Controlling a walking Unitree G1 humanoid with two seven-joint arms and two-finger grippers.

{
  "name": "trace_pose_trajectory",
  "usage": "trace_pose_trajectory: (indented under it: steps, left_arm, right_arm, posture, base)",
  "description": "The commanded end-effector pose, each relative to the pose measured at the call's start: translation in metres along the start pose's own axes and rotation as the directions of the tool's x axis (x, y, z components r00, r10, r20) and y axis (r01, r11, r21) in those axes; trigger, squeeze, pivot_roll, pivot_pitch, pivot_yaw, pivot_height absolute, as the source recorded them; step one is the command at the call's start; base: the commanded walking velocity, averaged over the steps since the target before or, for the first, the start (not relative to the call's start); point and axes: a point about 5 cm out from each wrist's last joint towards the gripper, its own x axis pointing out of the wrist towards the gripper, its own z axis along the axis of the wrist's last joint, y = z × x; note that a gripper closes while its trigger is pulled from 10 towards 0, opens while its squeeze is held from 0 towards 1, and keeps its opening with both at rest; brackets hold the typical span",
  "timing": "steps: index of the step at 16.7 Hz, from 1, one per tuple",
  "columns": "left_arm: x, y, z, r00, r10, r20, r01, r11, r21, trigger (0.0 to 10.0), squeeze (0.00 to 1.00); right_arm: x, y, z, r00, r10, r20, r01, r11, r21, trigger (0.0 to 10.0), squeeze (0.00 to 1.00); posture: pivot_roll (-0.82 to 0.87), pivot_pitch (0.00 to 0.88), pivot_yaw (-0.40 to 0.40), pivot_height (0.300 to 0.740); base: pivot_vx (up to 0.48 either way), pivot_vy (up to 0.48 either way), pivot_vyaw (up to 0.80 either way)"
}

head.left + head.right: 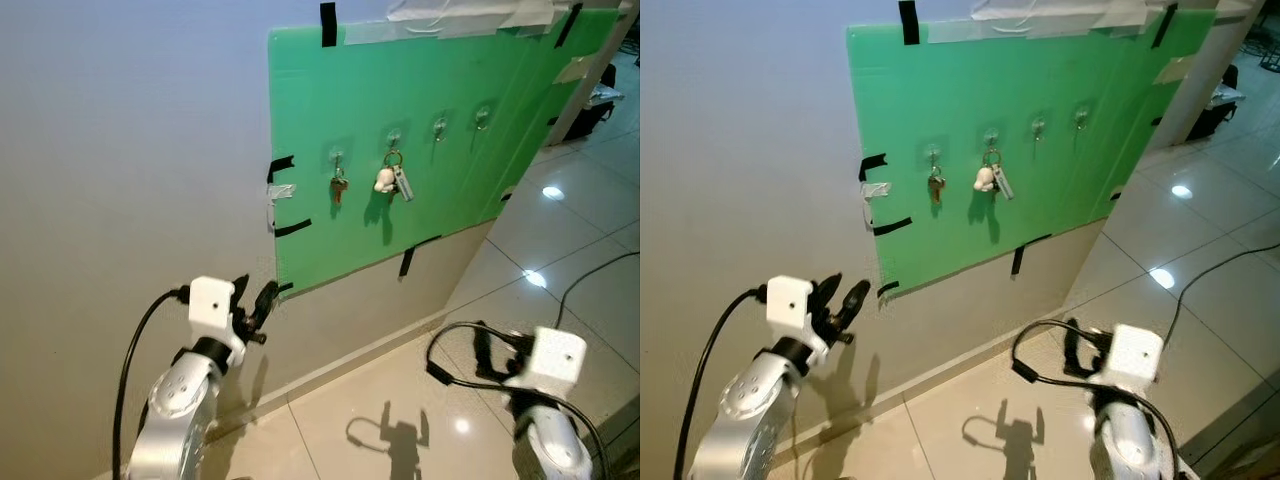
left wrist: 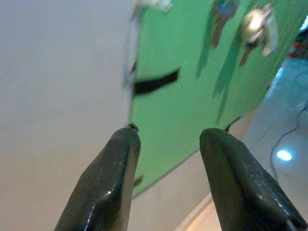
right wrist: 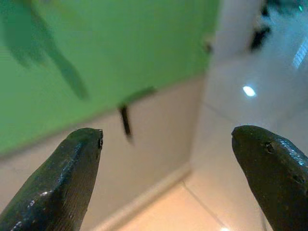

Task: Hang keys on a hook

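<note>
A green board (image 1: pixel 450 70) is taped to the wall and carries a row of small clear hooks. A dark reddish key (image 1: pixel 338 186) hangs from the leftmost hook. Beside it, a bunch of keys with a white charm (image 1: pixel 390 179) hangs from the second hook. The two hooks (image 1: pixel 439 125) further right are bare. My left gripper (image 1: pixel 254 297) is raised below the board's lower left corner, open and holding nothing; its wrist view looks up at the board (image 2: pixel 192 96). My right gripper (image 1: pixel 495 352) is low over the floor, open and holding nothing.
The pale wall (image 1: pixel 120 150) runs left of the board, with a skirting strip along the glossy tiled floor (image 1: pixel 400 400). A black cable (image 1: pixel 600 268) lies on the floor at right. Dark bags (image 1: pixel 598 105) sit past the wall's corner.
</note>
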Motion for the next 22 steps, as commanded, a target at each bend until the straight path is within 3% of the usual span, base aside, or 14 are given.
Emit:
trace_pose_trajectory:
  steps: [1, 6, 11, 17, 22]
  left_arm:
    - [0.002, -0.003, -0.002, 1.0, -0.028, 0.001, 0.028, 1.0, -0.01, 10.0, 0.0]
    - [0.005, -0.005, -0.001, 0.999, -0.05, 0.004, 0.05, 0.999, -0.007, 10.0, 0.0]
    - [0.011, -0.012, -0.005, 0.991, -0.133, -0.014, 0.133, 0.991, -0.018, 10.0, 0.0]
    - [0.021, -0.006, -0.01, 0.993, -0.113, -0.02, 0.112, 0.992, -0.06, 10.0, 0.0]
    - [0.023, -0.007, -0.01, 0.992, -0.121, -0.024, 0.12, 0.992, -0.046, 10.0, 0.0]
  right_arm:
    - [0.006, 0.002, 0.005, 1.0, 0.014, 0.022, -0.013, 0.999, -0.031, 10.0, 0.0]
    - [0.013, 0.008, 0.01, 0.997, 0.058, 0.048, -0.057, 0.998, -0.013, 10.0, 0.0]
    - [0.016, 0.001, 0.011, 0.999, 0.038, 0.023, -0.037, 0.999, -0.033, 10.0, 0.0]
    - [0.019, 0.003, 0.013, 0.997, 0.064, 0.044, -0.063, 0.998, -0.017, 10.0, 0.0]
    - [0.02, 0.003, 0.011, 0.997, 0.063, 0.039, -0.063, 0.998, -0.019, 10.0, 0.0]
  posture:
    - [-0.05, 0.0, 0.012, 0.74]
    - [-0.05, 0.0, 0.016, 0.74]
    - [-0.06, 0.0, 0.011, 0.736]
    - [-0.06, 0.0, -0.008, 0.702]
    - [-0.05, 0.0, -0.014, 0.685]
  base:
    - [0.0, -0.454, 0.0]
    - [0.0, -0.454, 0.0]
    - [0.0, -0.446, -0.09]
    - [0.0, 0.0, -0.43]
    - [0.0, 0.0, -0.24]
